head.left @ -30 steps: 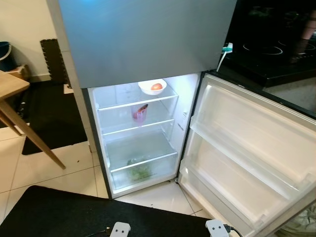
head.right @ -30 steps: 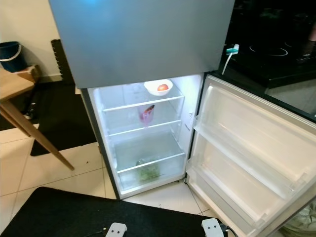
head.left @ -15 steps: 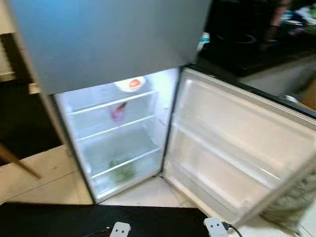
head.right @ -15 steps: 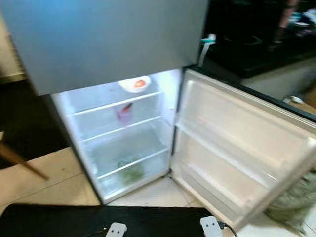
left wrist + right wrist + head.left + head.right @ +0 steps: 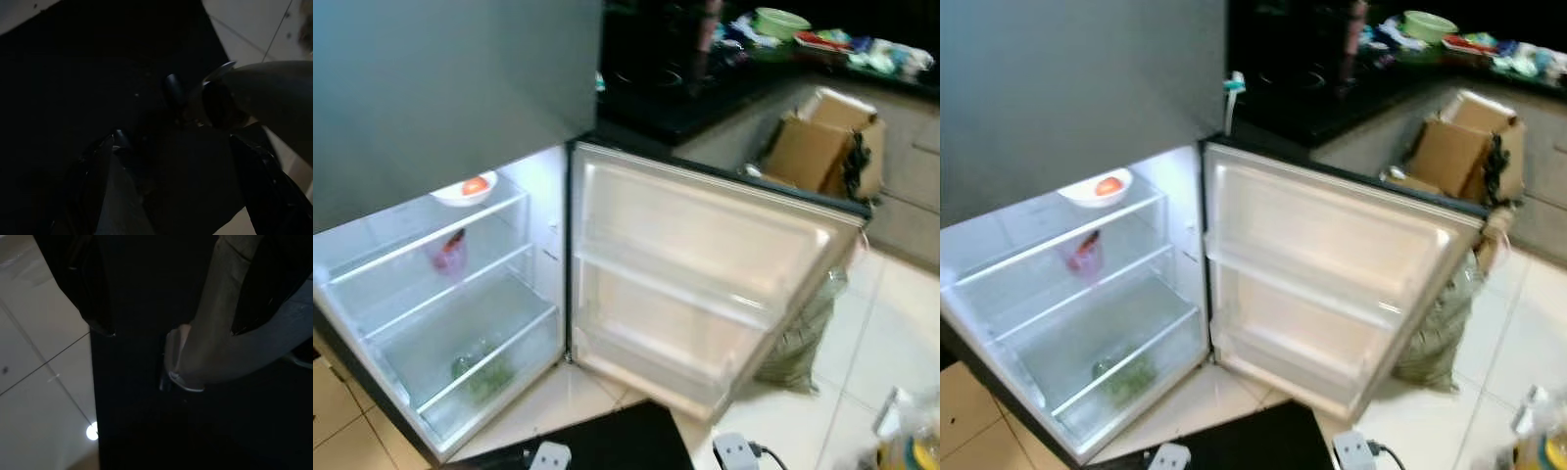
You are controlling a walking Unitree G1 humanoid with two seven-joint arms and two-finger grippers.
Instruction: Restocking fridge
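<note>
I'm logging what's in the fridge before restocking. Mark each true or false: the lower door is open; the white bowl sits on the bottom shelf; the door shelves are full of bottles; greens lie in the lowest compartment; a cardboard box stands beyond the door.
1. The lower fridge door is open. True.
2. The white bowl sits on the bottom shelf. False: it is on the top shelf, holding something red-orange.
3. The door shelves are full of bottles. False: they look bare.
4. Greens lie in the lowest compartment. True.
5. A cardboard box stands beyond the door. True.
</note>
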